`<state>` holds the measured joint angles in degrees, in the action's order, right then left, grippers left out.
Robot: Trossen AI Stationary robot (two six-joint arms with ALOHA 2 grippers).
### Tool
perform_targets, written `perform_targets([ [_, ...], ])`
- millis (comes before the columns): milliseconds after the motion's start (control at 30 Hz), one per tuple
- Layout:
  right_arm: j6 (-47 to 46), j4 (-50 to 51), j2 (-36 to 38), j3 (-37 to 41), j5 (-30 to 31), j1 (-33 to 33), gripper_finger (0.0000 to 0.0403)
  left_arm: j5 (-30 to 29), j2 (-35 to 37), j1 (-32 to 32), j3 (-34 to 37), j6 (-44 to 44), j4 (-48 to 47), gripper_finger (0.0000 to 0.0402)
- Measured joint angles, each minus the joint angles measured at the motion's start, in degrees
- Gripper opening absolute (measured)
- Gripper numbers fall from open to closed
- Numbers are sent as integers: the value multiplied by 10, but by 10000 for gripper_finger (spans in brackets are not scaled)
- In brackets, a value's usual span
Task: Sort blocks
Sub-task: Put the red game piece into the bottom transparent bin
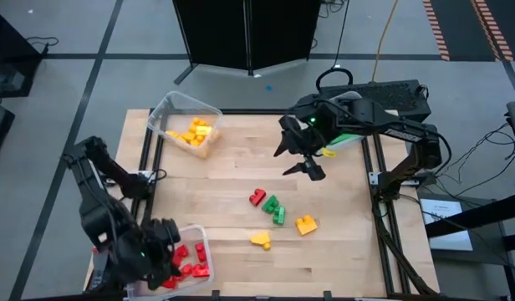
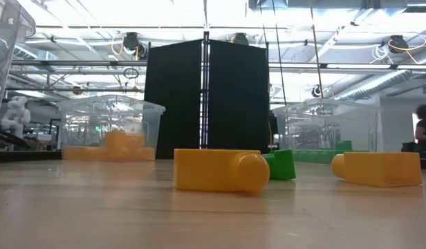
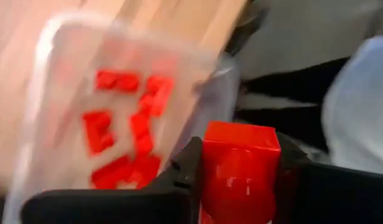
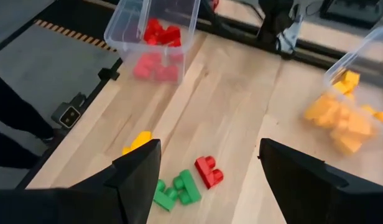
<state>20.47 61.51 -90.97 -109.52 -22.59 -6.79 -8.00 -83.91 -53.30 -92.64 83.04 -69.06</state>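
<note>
My left gripper (image 1: 165, 252) is shut on a red block (image 3: 241, 165) at the table's near left corner, beside the clear bin (image 1: 193, 234) that holds several red blocks (image 3: 126, 124). My right gripper (image 1: 301, 159) hangs open above the table's far right part, with nothing between its fingers. Below and in front of it lie loose blocks on the wood: a red one (image 4: 208, 171), two green ones (image 4: 176, 190) and two yellow ones (image 1: 306, 225) (image 1: 261, 240). In the low view two yellow blocks (image 2: 216, 169) (image 2: 379, 168) and a green one (image 2: 282, 164) rest flat on the table. My left gripper pinches the red block by two opposite side faces (image 3: 207, 168) between its two fingers. The fingers slant downward, and the block's smooth face shows between them. The block is lifted clear of the table, next to the red bin's rim.
A clear bin with yellow blocks (image 1: 189, 130) stands at the far left. A clear bin with green blocks (image 2: 323, 135) stands at the far right, mostly under my right arm in the high view. Bare wood lies between the bins. A person (image 2: 424, 131) is in the room beyond.
</note>
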Motion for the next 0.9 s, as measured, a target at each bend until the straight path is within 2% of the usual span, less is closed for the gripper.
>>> perform_targets([
  [100, 0, -1, -8, 14, 0, 0, 267, 37, -19, -9, 0, 35, -52, 89],
  [267, 3, -32, -10, 59, 0, 0, 267, 113, -42, -9, 0, 45, -128, 122],
  [433, 10, -96, -11, 139, 1, 6, 267, 113, -45, -8, 0, 37, -146, 167],
  [600, 8, -273, -34, 233, 6, 30, 267, 90, -45, -7, 0, 37, -149, 199],
  [733, 29, -309, -101, 238, 17, 53, 267, 84, -45, -6, 0, 37, -149, 205],
  [900, 78, -298, -183, 230, 32, 65, 267, 77, -45, -6, 0, 52, -150, 205],
])
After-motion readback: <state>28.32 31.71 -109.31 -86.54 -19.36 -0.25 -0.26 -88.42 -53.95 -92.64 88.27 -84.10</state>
